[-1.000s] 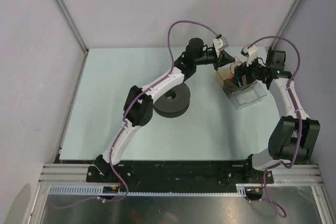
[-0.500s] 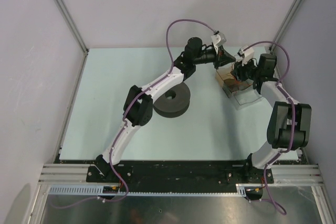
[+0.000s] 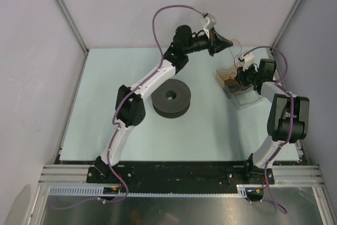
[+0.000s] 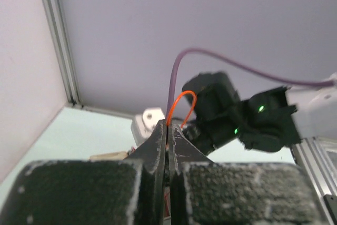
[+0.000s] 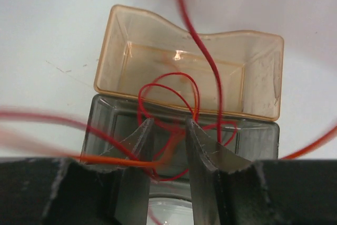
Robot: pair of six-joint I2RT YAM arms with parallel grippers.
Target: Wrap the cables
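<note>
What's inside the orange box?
Loops of red wire hang over the orange box at its near edge; its floor otherwise looks bare. The right fingers cover part of the grey box beside it.

White arms (image 3: 155, 80) have black joints (image 3: 130, 111), purple cables (image 3: 174, 8); black left gripper (image 4: 168, 130) seems foam-padded.

The left arm is stretched far forward and raised, its end effector (image 3: 228, 42) turned to the right, with the jaws pressed flat together on a cable (image 4: 187, 93). The right arm is folded at the elbow, its end effector (image 5: 168, 126) held low and pointed left, the jaws parted narrowly.
</note>
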